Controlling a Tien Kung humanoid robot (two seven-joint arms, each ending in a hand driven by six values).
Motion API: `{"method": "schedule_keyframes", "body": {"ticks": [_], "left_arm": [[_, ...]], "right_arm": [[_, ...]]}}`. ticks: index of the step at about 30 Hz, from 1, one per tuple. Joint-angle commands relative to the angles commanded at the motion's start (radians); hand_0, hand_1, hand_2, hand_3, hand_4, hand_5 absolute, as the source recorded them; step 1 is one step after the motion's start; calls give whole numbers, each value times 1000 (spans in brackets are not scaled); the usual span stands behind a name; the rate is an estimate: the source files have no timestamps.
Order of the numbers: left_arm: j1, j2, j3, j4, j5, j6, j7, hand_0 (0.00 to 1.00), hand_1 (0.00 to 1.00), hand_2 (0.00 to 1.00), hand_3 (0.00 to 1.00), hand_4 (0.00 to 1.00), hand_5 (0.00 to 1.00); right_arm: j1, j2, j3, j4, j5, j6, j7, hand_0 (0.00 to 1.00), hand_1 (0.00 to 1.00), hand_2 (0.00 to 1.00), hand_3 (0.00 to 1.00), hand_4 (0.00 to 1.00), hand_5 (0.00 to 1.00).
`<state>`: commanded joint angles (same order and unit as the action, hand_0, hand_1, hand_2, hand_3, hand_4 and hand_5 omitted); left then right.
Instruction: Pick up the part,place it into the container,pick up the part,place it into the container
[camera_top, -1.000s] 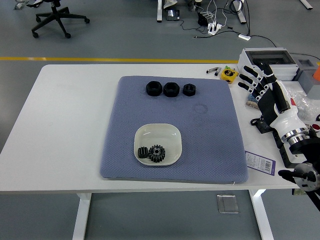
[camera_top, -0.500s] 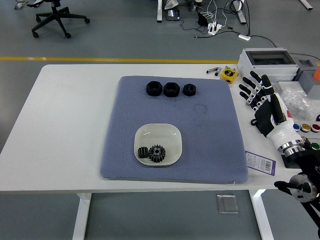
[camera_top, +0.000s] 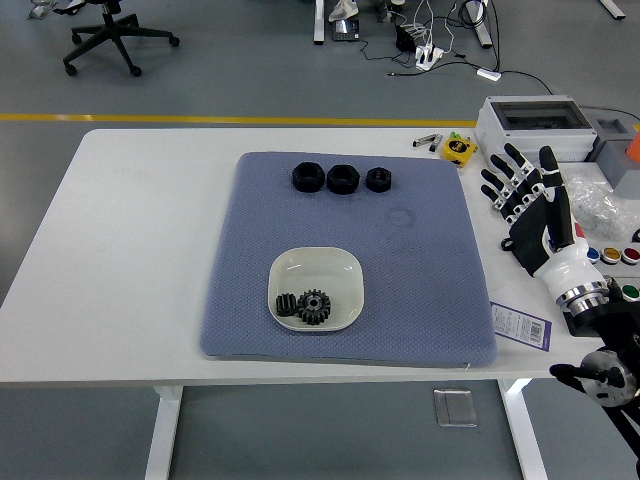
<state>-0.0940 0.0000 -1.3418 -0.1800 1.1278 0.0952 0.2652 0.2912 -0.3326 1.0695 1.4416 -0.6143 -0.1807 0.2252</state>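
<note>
The right arm is cut off at the picture's lower right corner, so only its wrist and hand (camera_top: 530, 205) show, raised right of the mat (camera_top: 345, 255) and apart from it. The fingers (camera_top: 497, 178) are spread, pointing up and away, holding nothing. The left arm is out of sight.

The mat lies on the white surface (camera_top: 130, 250), its near edge just short of the surface's near edge. On the mat's near half sits the bowl (camera_top: 315, 288), cream, with rounded corners. Two dark parts lie inside it, at its near side: a gear (camera_top: 314, 306) lying flat with its teeth outward, and left of it, touching it, a smaller toothed piece (camera_top: 287, 303) whose shape is hard to make out.

Between the bowl and the mat's far edge the cloth is bare. Along that far edge three black nuts (camera_top: 340, 179) stand in a row running left to right, just beside one another, holes upward.

Left of the mat the surface is open. Right of the mat, beyond the hand, a grey box (camera_top: 530, 118) and small clutter crowd the corner, partly cut off.
</note>
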Motion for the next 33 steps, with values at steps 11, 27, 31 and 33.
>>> {"method": "schedule_keyframes", "body": {"ticks": [11, 27, 31, 33], "left_arm": [[-6, 0, 3, 0, -10, 1, -4, 812, 770, 809, 563, 468, 731], [-10, 0, 6, 0, -14, 1, -4, 815, 770, 807, 563, 468, 731], [-11, 0, 1, 0, -10, 3, -5, 815, 769, 805, 563, 468, 733], [-12, 0, 1, 0, -11, 3, -6, 815, 769, 805, 563, 468, 733]], "right_arm": [[-17, -5, 13, 10, -11, 6, -6, 998, 938, 965, 998, 998, 992], [-5, -15, 6, 16, -20, 4, -18, 998, 928, 953, 984, 998, 998], [20, -11, -4, 12, -24, -1, -19, 998, 928, 954, 985, 998, 998], [25, -12, -7, 13, -29, -2, -21, 998, 928, 954, 985, 998, 998]]}}
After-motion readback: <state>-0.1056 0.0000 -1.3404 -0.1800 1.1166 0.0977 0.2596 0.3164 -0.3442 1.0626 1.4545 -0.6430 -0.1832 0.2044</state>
